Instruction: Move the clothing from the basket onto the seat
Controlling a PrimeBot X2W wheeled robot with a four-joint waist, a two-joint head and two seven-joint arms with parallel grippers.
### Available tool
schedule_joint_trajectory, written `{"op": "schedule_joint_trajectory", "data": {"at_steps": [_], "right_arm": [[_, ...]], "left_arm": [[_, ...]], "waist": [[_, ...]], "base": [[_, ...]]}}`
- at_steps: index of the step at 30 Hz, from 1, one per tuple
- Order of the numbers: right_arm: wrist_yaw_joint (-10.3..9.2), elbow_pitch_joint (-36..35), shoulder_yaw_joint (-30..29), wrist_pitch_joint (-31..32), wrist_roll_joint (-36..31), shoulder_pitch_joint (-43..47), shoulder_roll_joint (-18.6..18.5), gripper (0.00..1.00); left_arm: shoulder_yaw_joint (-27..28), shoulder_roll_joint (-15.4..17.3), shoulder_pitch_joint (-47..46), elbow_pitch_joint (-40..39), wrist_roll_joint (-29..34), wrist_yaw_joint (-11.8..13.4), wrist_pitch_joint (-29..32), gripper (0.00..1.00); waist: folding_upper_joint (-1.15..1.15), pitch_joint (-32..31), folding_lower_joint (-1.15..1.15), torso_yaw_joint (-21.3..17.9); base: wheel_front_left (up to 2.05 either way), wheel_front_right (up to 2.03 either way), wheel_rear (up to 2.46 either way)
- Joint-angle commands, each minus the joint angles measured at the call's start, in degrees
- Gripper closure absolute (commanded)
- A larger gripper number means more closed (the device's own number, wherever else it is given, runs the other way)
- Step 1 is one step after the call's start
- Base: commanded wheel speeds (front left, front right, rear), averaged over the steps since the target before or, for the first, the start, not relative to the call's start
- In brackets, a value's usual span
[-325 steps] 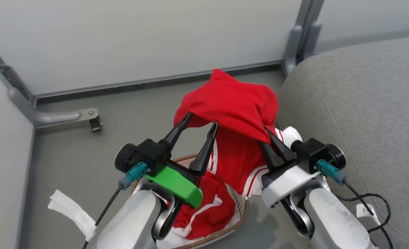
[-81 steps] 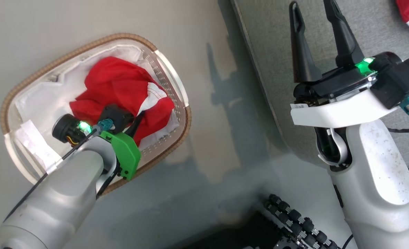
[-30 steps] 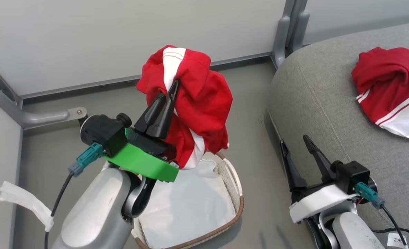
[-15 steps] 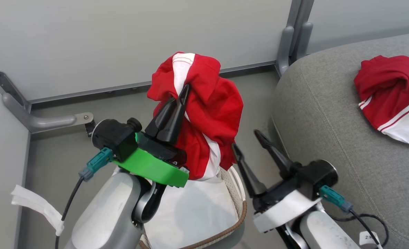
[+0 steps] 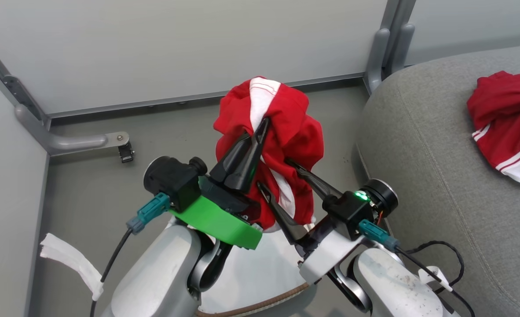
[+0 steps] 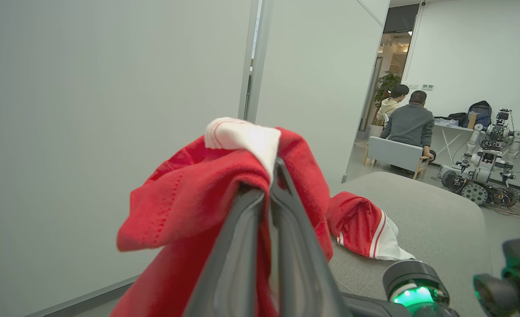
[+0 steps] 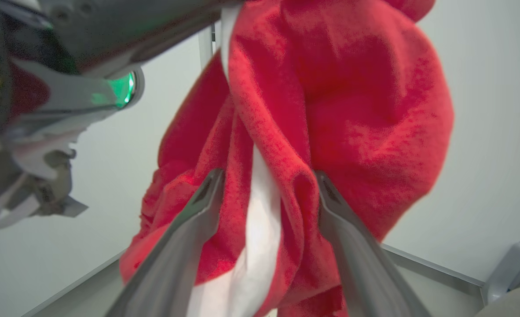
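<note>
Left gripper clamps clothing aloft; right gripper jaws spread around it

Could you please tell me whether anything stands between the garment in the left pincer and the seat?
Only the right pincer, open and straddling the hanging garment that the left pincer grips. Past it the near part of the seat is bare; another garment lies farther right.

From where I stand, two pieces of red clothing: one bunched up in the air, a second piece on the seat. One grey seat. One basket holding one white liner sheet. Two sets of jaws, one on the left gripper, one on the right gripper. In the far room, two seated people and one other wheeled robot.
</note>
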Motion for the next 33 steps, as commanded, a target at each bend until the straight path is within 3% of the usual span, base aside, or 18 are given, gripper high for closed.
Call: {"op": "schedule_joint_trajectory", "data": {"at_steps": [1,4,5,6,7,14,15,16,17,18,23,33], "right_arm": [[-0.08,1.8,0.2,-0.1,-0.7,-0.8,-0.2,0.00],[-0.08,4.3,0.6,-0.1,-0.1,-1.5,-0.2,0.00],[-0.08,5.1,0.8,-0.1,0.1,-1.8,-0.2,0.30],[-0.08,5.3,0.8,-0.1,0.5,-2.0,-0.2,0.52],[-0.08,5.4,0.5,-0.1,1.2,-2.1,-0.2,1.00],[-0.08,4.5,-1.7,-0.1,2.6,-1.4,-0.2,1.00],[-0.08,4.3,-2.1,-0.1,2.7,-1.2,-0.2,1.00],[-0.08,3.9,-2.5,-0.1,2.7,-0.8,-0.2,1.00],[-0.08,3.6,-3.1,-0.1,2.7,-0.6,-0.2,1.00],[-0.08,3.0,-4.0,-0.1,2.7,-0.4,-0.2,1.00],[-0.08,0.0,-7.2,-0.1,2.8,1.5,-0.2,1.00],[-0.08,-5.2,-11.4,-0.1,3.3,4.0,-0.2,1.00]], "left_arm": [[-0.4,-0.2,-1.1,-0.1,-0.6,-0.2,-0.2,1.00],[-1.3,-0.5,-1.4,-0.1,-0.9,-0.2,-0.2,1.00],[-1.6,-0.5,-1.5,-0.2,-1.2,-0.2,-0.2,1.00],[-1.8,-0.5,-1.6,-0.2,-1.3,-0.2,-0.2,1.00],[-1.8,-0.6,-1.5,-0.2,-1.5,-0.2,-0.2,1.00],[-0.8,0.0,0.2,1.0,-2.0,-0.2,-0.2,1.00],[-0.5,-0.1,0.2,1.0,-1.7,-0.2,-0.2,0.96],[-0.2,0.2,0.3,1.1,-1.0,-0.2,-0.2,0.68],[-0.2,0.3,0.5,1.3,-0.7,-0.2,-0.2,0.13],[0.3,0.2,0.7,1.2,-0.3,-0.2,-0.2,0.00],[1.6,0.3,1.8,1.2,1.5,-0.2,-0.2,0.00],[1.9,1.7,3.1,0.0,3.3,-0.2,-0.1,0.00]], "waist": [[0.00,0.1,0.00,0.6],[0.00,0.1,0.00,1.3],[0.00,0.2,0.00,1.5],[0.00,0.2,0.00,1.7],[0.00,0.3,0.00,1.8],[0.00,0.8,0.00,1.2],[0.00,0.9,0.00,0.8],[0.00,1.1,0.00,0.2],[0.00,1.2,0.00,-0.3],[0.00,1.5,0.00,-1.1],[0.00,2.3,0.00,-6.1],[0.00,5.6,0.00,-19.9]], "base": [[0.00,0.00,0.00],[0.00,0.00,0.00],[0.00,0.00,0.00],[0.00,0.00,0.00],[0.00,0.00,0.00],[0.00,0.00,0.00],[0.00,0.00,0.00],[0.00,0.00,0.00],[0.00,0.00,0.00],[0.00,0.00,0.00],[0.00,0.00,0.00],[0.00,0.00,0.00]]}}
